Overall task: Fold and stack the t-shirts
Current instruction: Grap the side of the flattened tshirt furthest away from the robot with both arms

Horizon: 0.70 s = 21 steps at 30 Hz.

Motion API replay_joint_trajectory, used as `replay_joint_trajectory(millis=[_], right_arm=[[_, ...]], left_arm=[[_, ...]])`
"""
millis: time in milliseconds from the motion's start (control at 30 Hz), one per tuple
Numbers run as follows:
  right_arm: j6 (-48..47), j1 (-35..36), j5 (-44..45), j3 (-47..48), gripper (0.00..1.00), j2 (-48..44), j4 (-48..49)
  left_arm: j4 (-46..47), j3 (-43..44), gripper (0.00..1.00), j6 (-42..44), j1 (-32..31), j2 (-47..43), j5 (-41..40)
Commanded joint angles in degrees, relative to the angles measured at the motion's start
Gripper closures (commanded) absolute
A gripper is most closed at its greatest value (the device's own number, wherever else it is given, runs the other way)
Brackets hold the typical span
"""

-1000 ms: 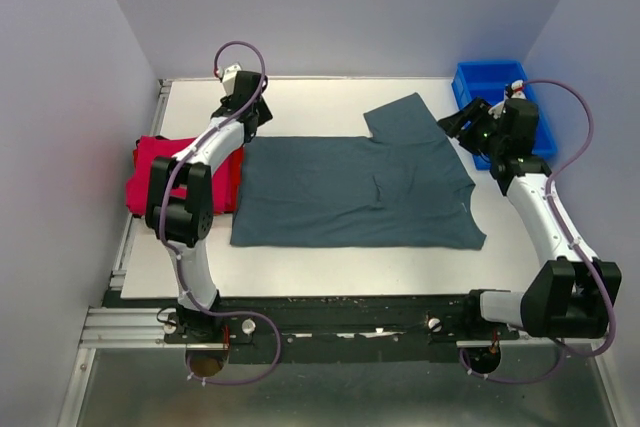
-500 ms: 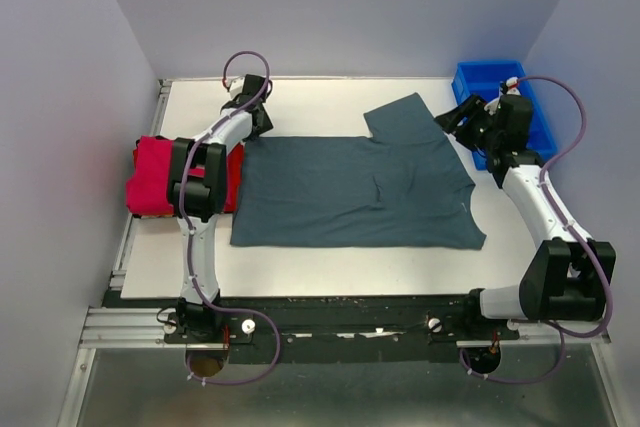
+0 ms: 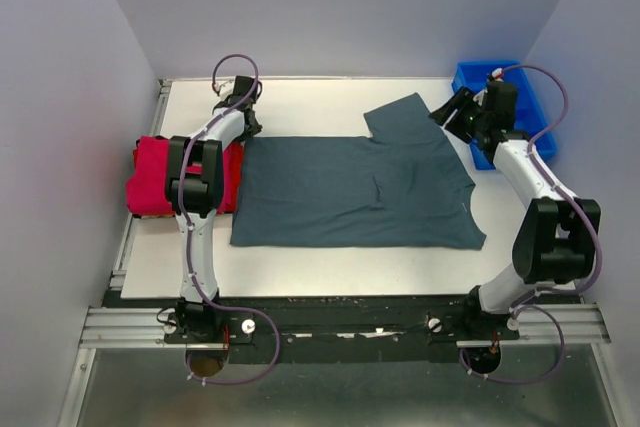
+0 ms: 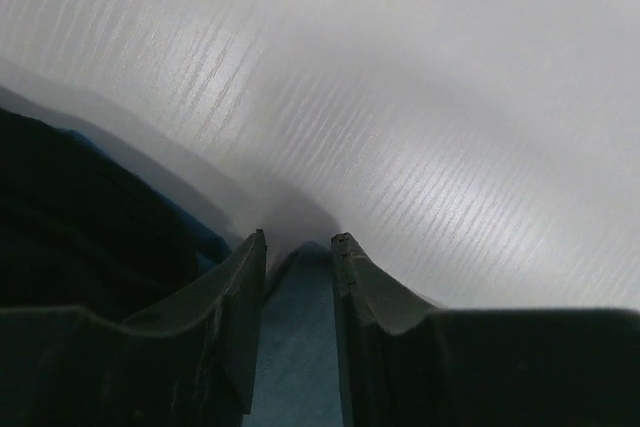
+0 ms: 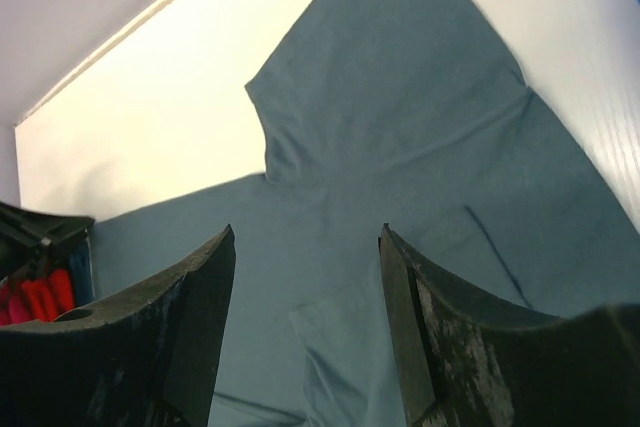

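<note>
The grey-teal t-shirt [image 3: 360, 187] is spread flat mid-frame on the worktop [image 3: 320, 97], with the red t-shirts [image 3: 160, 175] folded at left. The right hand [image 5: 305, 232] is held open; the left hand is closing.

A: Checking left arm [image 3: 197, 252] and right arm [image 3: 522, 175]: white tubular links, chunky black joint housings.
B: Same here. Purple cables [image 3: 236, 56] looping off each, down to black bases [image 3: 205, 325].
A: Right gripper [image 5: 305, 237] fingers [image 5: 450, 347]: dark, curved, scuffed pale on the inner faces.
B: Left gripper [image 4: 298, 242]: dark too, matte, less scuffed.
</note>
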Motion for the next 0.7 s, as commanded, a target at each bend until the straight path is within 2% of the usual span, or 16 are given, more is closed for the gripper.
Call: replay_joint_trajectory(millis=[0, 100, 267, 367, 500, 667], right_arm=[[-3.0, 1.6, 4.1, 8.3, 0.33, 6.0, -4.6], [-4.3, 1.6, 6.9, 15.2, 0.33, 12.3, -8.8], [-5.4, 1.6, 12.3, 28.7, 0.32, 25.2, -15.9], [-5.4, 1.6, 13.4, 37.0, 0.32, 32.6, -19.5], [-5.8, 1.6, 15.8, 53.8, 0.33, 43.3, -28.4], [-4.8, 1.6, 16.4, 68.8, 0.34, 53.6, -35.9]], left_arm=[[-0.6, 0.7, 0.65, -0.1, 0.7, 2.1, 4.0], [-0.5, 0.3, 0.67, 0.4, 0.7, 1.9, 4.6], [2.5, -4.5, 0.49, 0.1, 0.7, -1.5, 6.1], [3.7, -6.0, 0.50, 0.4, 0.7, -1.7, 6.2], [3.2, -4.8, 0.60, 0.7, 0.6, 0.0, 8.1], [4.8, -5.3, 0.61, -0.1, 0.7, 0.0, 10.6]])
